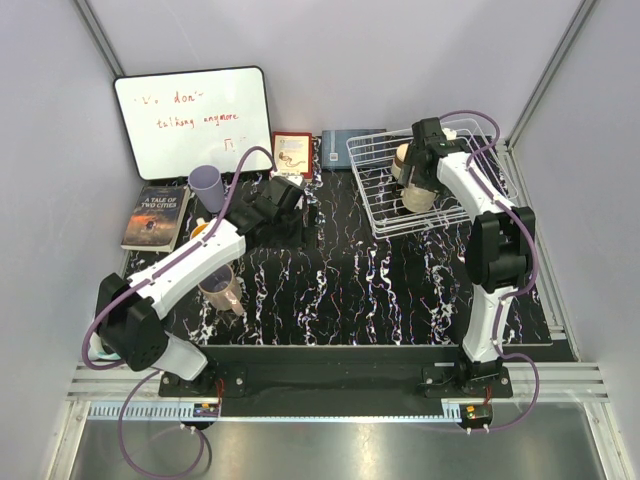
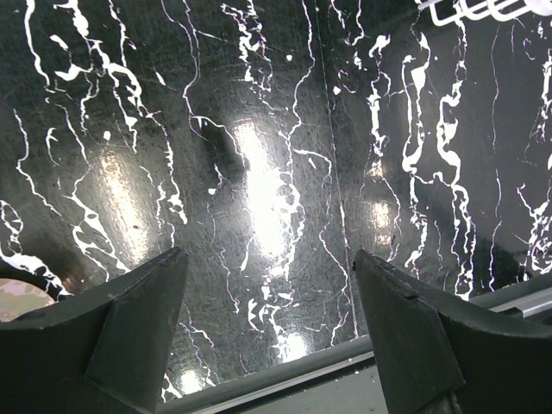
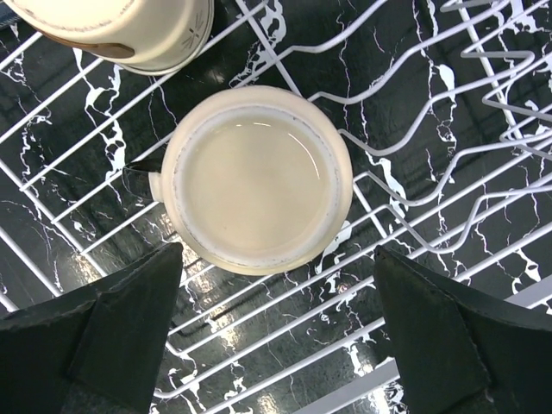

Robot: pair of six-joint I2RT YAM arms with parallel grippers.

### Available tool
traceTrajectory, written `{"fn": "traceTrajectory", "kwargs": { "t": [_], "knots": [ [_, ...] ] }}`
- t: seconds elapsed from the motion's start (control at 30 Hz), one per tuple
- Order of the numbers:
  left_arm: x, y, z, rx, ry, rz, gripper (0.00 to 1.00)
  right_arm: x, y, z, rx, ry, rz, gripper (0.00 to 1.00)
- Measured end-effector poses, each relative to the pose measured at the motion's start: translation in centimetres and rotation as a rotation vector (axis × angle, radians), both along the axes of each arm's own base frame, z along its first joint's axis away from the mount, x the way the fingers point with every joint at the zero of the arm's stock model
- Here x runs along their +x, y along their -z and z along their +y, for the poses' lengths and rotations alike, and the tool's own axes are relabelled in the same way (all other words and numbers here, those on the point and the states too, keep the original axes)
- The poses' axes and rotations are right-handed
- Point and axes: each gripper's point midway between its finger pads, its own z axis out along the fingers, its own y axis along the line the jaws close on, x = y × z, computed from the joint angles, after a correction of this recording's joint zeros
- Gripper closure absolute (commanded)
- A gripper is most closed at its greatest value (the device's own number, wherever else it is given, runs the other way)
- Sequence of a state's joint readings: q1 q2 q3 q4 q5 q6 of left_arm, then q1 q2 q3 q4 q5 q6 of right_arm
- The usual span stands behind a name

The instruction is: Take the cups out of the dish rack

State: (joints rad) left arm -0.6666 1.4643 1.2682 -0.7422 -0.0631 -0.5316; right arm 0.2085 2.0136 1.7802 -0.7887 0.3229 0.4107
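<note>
**Right claw spread wide above a cream cup in the rack**

The dish rack sits at about 2 o'clock on the black marbled table. Two cream cups are in it. The right claw hangs directly over one cream cup. Its fingers stand wide apart on either side of the cup and clear of its rim, so it has hold of nothing. The second cream cup lies at 11 o'clock from the first, just beside it.

The left claw is near the middle of the table, also well spread, with only bare tabletop between its fingers. A corner of the rack shows at 1 o'clock in its view.

Outside the rack, a lavender cup stands at 10 o'clock on the table, and a pink mug stands at 8 o'clock, beside the left arm. A bit of orange cup shows between them, mostly hidden by that arm.
</note>
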Motion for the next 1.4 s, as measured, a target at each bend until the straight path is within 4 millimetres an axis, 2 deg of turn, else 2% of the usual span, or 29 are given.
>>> {"fn": "traceTrajectory", "kwargs": {
  "t": [0.37,0.7,0.8,0.93,1.07,1.23,1.4],
  "knots": [
    [0.0,0.1,-0.2,-0.007,0.001,0.003,0.18,0.5,1.3,0.3,0.022,0.0,0.01,0.0],
    [0.2,1.1,-0.4,0.003,-0.003,0.029,0.19,1.3,0.6,2.1,0.103,-0.014,-0.03,0.05],
    [0.2,1.1,-0.5,-0.001,-0.008,0.031,0.19,1.8,-0.7,3.8,0.144,-0.032,-0.063,0.07],
    [0.1,1.2,-0.5,-0.001,-0.008,0.033,0.19,2.8,-3.4,7.6,0.197,-0.091,-0.135,0.07],
    [0.0,1.3,-0.5,0.0,-0.009,0.036,0.19,3.0,-4.5,9.8,0.21,-0.131,-0.17,0.06],
    [-0.1,1.7,-0.4,0.004,-0.01,0.042,0.19,2.9,-4.1,9.3,0.186,-0.117,-0.167,0.05],
    [-0.1,1.7,-0.5,-0.001,-0.009,0.043,0.19,2.4,-2.5,7.8,0.132,-0.098,-0.135,0.05]
  ]
}}
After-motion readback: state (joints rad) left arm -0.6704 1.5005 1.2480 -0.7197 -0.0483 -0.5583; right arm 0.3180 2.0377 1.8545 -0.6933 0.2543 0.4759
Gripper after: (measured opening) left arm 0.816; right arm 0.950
